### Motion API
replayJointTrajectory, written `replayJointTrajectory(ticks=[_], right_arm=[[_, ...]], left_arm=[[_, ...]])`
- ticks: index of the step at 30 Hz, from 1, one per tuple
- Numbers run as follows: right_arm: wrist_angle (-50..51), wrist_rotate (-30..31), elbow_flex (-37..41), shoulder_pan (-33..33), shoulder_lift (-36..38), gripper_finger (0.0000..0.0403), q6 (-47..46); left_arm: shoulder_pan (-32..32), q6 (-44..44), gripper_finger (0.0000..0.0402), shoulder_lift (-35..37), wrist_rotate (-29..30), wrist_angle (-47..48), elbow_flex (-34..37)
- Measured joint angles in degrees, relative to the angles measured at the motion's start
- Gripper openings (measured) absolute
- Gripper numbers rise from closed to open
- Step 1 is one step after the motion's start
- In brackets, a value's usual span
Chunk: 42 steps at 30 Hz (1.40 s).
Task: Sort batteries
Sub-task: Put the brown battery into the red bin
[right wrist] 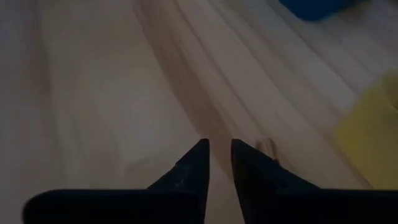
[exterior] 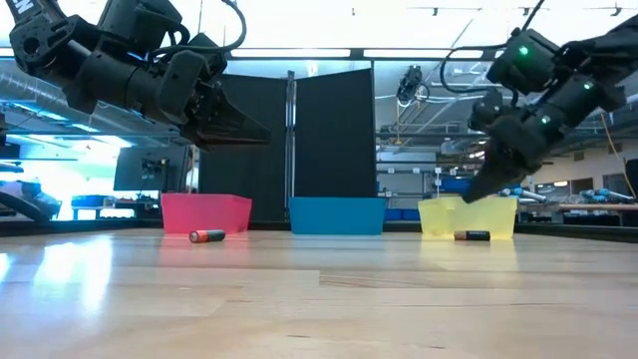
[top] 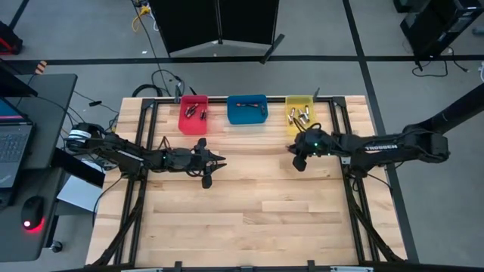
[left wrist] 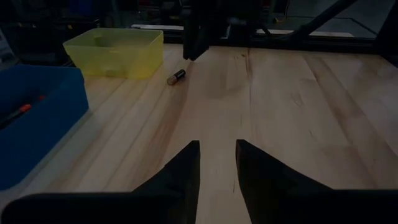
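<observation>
Two batteries lie on their sides on the table. One with an orange band [exterior: 206, 235] is in front of the red bin [exterior: 205, 213]. A dark one [exterior: 472, 235], also seen as the battery [left wrist: 176, 77], lies in front of the yellow bin [exterior: 469, 215]. More batteries lie in the red bin [top: 192, 113], blue bin [top: 247, 110] and yellow bin [top: 300, 116]. My right gripper [exterior: 469, 197] hangs slanting down just above the dark battery, its fingers [right wrist: 219, 146] narrowly open and empty. My left gripper [top: 221, 159] is level over the table's middle, open [left wrist: 217, 149] and empty.
The three bins stand in a row along the table's far edge [top: 249, 97]. Bare wood [top: 249, 219] stretches from the grippers to the near edge. A desk with a laptop [top: 11, 147] and a mouse stands off the table's left side.
</observation>
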<state>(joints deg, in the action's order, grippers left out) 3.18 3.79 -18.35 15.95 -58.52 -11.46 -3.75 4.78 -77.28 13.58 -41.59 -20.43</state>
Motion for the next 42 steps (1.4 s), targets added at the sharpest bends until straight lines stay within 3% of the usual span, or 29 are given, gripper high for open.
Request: replayJointTrajectory(ticks=[11,18,30,34,39,42], right_arm=[[2.2,6.7,2.1,0.5,-0.6,0.0173,1.5],[2.4,6.9,3.1,3.4,-3.0,0.0188,2.6],[-3.6,3.4,2.9,7.0,-12.0,0.0168,4.6],[-5.0,3.2,2.9,7.0,-13.1,0.0136,5.5],[-5.2,1.7,2.9,7.1,-13.0,0.0060,6.2],[-4.0,1.4,2.2,6.0,-12.7,0.0058,5.7]], left_arm=[[0.0,-0.1,0.0111,0.0,0.0,0.0,0.0],[0.0,-0.1,0.0111,0.0,0.0,0.2,0.0],[0.0,-0.1,0.0111,0.0,-0.1,0.0,0.0],[0.0,-0.1,0.0111,0.0,-0.1,0.2,0.0],[0.0,0.0,0.0111,0.0,-0.1,0.2,0.0],[0.0,0.4,0.0111,0.0,-0.2,0.1,0.0]])
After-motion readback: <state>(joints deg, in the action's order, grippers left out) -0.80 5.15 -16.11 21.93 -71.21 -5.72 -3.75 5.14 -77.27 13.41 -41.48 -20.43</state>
